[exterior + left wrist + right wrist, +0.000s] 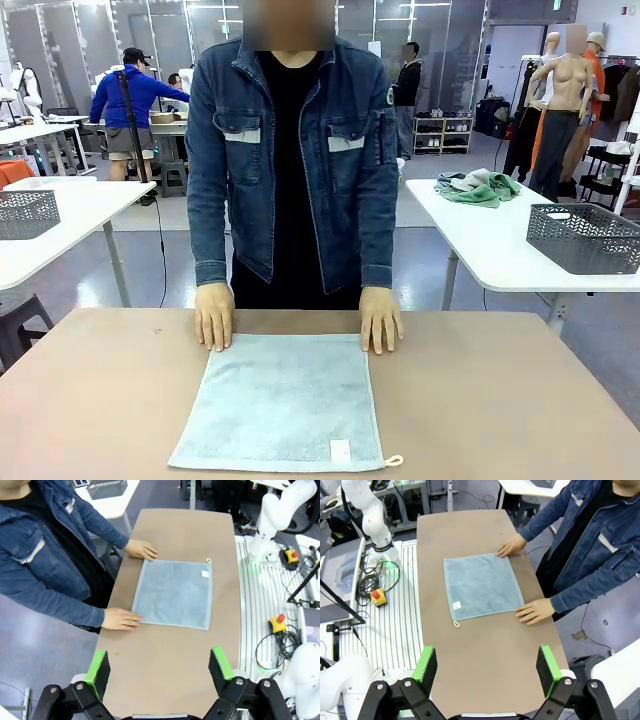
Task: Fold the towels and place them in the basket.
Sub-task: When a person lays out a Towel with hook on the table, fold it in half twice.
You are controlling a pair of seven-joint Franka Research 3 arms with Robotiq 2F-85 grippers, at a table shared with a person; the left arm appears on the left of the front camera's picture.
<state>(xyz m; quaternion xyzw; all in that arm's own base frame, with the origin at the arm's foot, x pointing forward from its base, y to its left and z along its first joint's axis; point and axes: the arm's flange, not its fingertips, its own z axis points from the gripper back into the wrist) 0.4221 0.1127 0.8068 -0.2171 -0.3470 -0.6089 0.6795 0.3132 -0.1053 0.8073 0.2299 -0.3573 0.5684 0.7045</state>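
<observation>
The left gripper and the right gripper are held high above the near end of the table, each with its jaws spread wide and nothing between the green pads. The light blue towel is laid flat and unfolded in the middle of the table, slightly nearer the person's edge. A soft, matt terry nap is shown, in a nearly square outline with a narrow hem. A small white label is sewn by the near corner on the robot's right, and a pale cord loop sticks out from that corner. The 2 far corners are pressed down by the person's flat hands, 1 hand on the robot's left and the other hand on its right. The table top is a smooth, matt brown board with rounded corners. Farther back, a dark grey mesh basket and a crumpled green towel are seen on the right white table, and a second mesh basket on the left white table
</observation>
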